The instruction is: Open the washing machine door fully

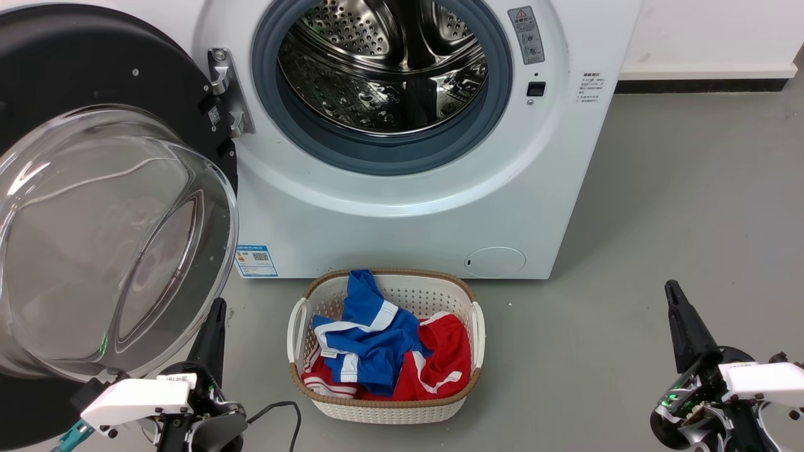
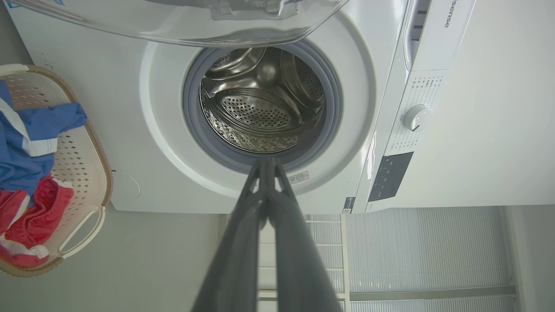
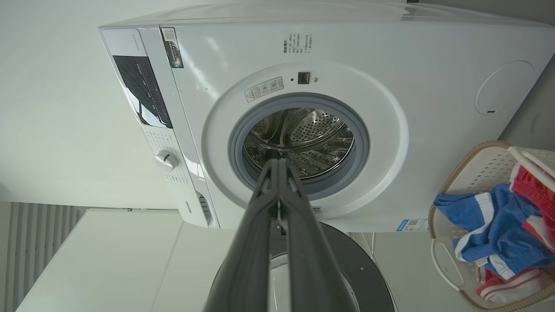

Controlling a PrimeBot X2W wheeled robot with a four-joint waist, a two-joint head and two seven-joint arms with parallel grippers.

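**Head view.** The big white boxy front-loading washing machine stands open, its perforated steel drum bare inside the grey rubber gasket. The large round glossy black washing machine door hangs out to the left on its metal hinge. Its bulging clear glass bowl window faces the camera. The left pincer sits low, just beside the bowl's lower edge, fingers together and holding nothing. The right pincer is well apart, over the grey floor, also closed and empty. A white perforated plastic laundry basket with blue and red clothes rests in front of the machine.

**Left wrist view.** The left pincer shows its fingers pressed tip to tip, aimed at the drum opening. The glass bowl crosses the top edge.

**Right wrist view.** The right pincer is likewise closed. The door's black ring lies below it, swung away from the machine's front.

The door looks nearly, perhaps wholly, open. Any last travel is best gained with the closed left fingers pressing on the black ring far from the hinge, not on the glass. The push should be slow, outward and away from the drum, and end as soon as the hinge resists.
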